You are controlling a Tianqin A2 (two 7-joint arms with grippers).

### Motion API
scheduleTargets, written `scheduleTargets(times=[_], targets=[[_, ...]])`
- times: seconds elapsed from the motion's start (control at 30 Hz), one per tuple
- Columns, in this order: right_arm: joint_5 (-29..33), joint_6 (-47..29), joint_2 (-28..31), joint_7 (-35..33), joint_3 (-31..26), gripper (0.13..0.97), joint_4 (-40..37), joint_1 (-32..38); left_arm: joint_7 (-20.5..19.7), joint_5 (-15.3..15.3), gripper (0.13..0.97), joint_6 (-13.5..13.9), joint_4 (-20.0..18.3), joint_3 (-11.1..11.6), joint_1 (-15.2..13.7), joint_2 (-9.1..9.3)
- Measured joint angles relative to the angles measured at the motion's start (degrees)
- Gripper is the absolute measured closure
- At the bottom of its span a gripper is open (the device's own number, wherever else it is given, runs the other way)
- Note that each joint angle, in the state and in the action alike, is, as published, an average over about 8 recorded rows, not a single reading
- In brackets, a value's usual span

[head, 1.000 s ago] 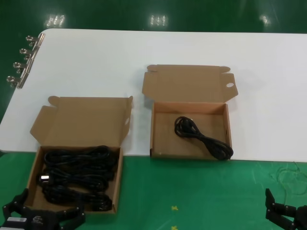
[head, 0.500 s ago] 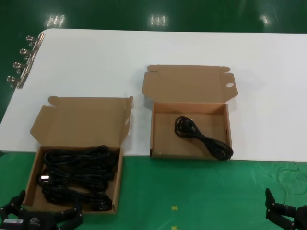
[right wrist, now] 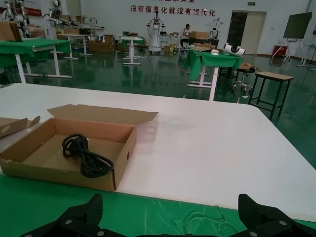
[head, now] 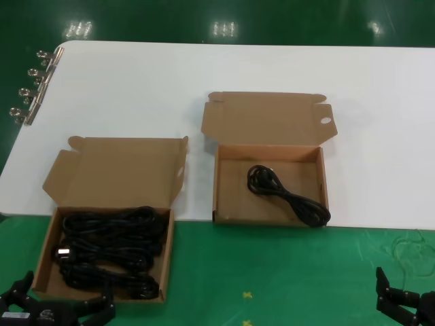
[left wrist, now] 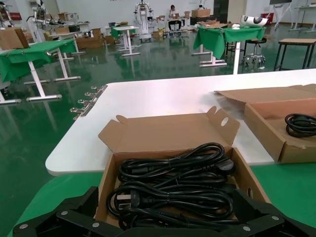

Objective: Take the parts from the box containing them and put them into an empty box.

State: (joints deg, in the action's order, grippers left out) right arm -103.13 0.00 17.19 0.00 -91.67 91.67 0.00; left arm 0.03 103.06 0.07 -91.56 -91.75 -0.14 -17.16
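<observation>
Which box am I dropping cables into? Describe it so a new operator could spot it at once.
On the white table, two open brown cardboard boxes sit at the near edge. Yours is the receiving box on the robot's right, fully on the table, with a single black cable inside. Like the source box, which is packed with cables, its raised lid has a small oval hole near one corner.

Binder clips (head: pixel 30 88) on white table (head: pixel 136 81) edge; green cloth (head: pixel 272 272).
</observation>
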Motion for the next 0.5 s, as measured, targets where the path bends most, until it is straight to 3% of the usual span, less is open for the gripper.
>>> scheduleTargets(times=[0.5], targets=[[0.00, 0.00, 0.00, 0.00, 0.00, 0.129, 0.00, 0.00, 0.00, 0.00, 0.132, 0.00, 0.00, 0.00, 0.00, 0.00]])
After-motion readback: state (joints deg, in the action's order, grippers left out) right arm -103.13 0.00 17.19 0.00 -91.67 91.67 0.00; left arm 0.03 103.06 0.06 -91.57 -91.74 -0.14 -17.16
